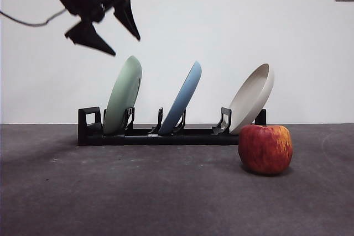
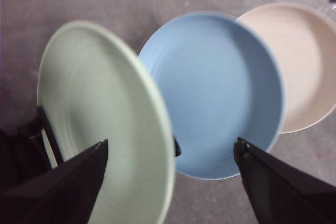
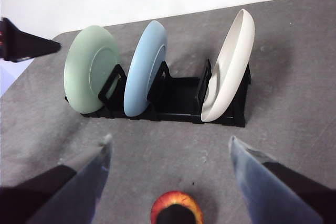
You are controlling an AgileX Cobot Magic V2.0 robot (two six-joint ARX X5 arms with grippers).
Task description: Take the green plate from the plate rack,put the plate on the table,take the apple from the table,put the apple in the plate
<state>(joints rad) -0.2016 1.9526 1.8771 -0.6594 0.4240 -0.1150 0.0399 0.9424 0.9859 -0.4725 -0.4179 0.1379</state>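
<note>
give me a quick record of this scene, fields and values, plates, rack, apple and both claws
green plate: upright in the rack, end slot, untouched
blue plate: middle slot
beige plate: far end slot, nearest the apple
apple: on the table, in front of the rack
left claw: open, in the air above the green plate
right claw: open, held back above the apple
</note>
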